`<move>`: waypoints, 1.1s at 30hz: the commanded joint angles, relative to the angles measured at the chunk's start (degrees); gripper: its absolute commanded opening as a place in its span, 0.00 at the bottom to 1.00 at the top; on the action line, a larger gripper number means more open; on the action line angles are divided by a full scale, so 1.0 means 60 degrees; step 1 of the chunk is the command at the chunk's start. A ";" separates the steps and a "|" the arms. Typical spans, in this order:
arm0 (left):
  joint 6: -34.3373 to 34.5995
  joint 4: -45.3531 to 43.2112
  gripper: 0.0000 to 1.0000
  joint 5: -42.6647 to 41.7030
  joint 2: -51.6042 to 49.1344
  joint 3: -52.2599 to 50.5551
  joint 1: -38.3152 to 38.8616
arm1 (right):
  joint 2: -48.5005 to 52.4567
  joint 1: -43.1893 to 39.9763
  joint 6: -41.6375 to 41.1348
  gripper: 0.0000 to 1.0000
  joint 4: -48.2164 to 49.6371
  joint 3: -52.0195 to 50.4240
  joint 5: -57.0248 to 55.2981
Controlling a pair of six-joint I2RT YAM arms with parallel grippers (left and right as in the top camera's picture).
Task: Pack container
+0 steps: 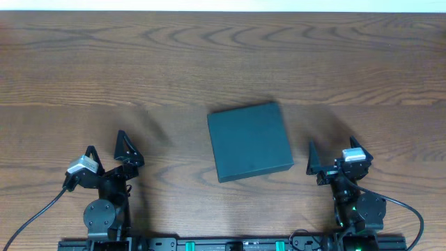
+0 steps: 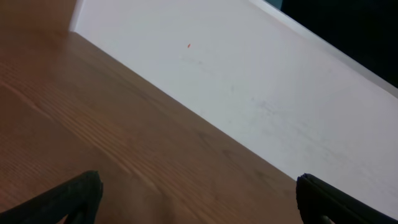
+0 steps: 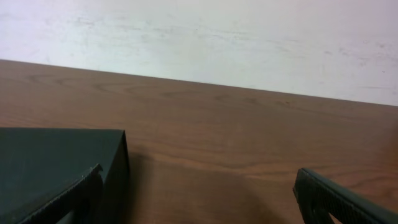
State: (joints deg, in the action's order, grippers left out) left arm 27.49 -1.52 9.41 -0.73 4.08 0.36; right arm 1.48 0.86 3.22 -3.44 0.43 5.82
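Observation:
The container, a dark teal-green rectangular box with its lid down flat, lies on the wooden table a little right of centre. My left gripper stands open well to its left, near the front edge, with nothing between its fingers. In the left wrist view the left gripper frames only bare wood. My right gripper is open just right of the box, apart from it. The right wrist view shows the right gripper open, with the container beside its left finger.
The wooden table runs back to a white wall. A black mounting rail carrying both arm bases lines the front edge. Cables trail off beside each base.

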 commanded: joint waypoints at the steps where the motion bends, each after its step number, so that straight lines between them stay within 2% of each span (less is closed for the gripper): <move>1: 0.0120 -0.0055 0.98 0.0015 0.0106 -0.0138 -0.0058 | -0.0036 -0.0076 0.0117 0.99 -0.0033 -0.0018 0.0073; 7: 0.0098 0.0025 0.98 0.0091 0.0106 -0.0273 -0.0051 | -0.0036 -0.0076 0.0117 0.99 -0.0033 -0.0018 0.0069; 10: -0.0692 0.0022 0.98 0.0189 0.0106 -0.0474 -0.0051 | -0.0036 -0.0076 0.0117 0.99 -0.0033 -0.0018 0.0069; 14: -0.2251 0.0175 0.98 -0.0656 0.0106 -0.0594 -0.0051 | -0.0036 -0.0076 0.0117 0.99 -0.0033 -0.0018 0.0069; 22: -0.3005 0.0280 0.99 -0.0750 0.0106 -0.0619 -0.0047 | -0.0036 -0.0076 0.0117 0.99 -0.0033 -0.0018 0.0069; 26: -0.3996 0.0353 0.99 -0.1271 0.0106 -0.0630 -0.0051 | -0.0036 -0.0076 0.0117 0.99 -0.0033 -0.0018 0.0069; 33: -0.4044 0.0492 0.99 -0.1286 0.0102 -0.0630 -0.0051 | -0.0036 -0.0076 0.0117 0.99 -0.0033 -0.0018 0.0069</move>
State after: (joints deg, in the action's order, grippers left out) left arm 5.37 0.23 2.46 -0.60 0.93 0.36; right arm 1.48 0.86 3.25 -3.44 0.43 5.82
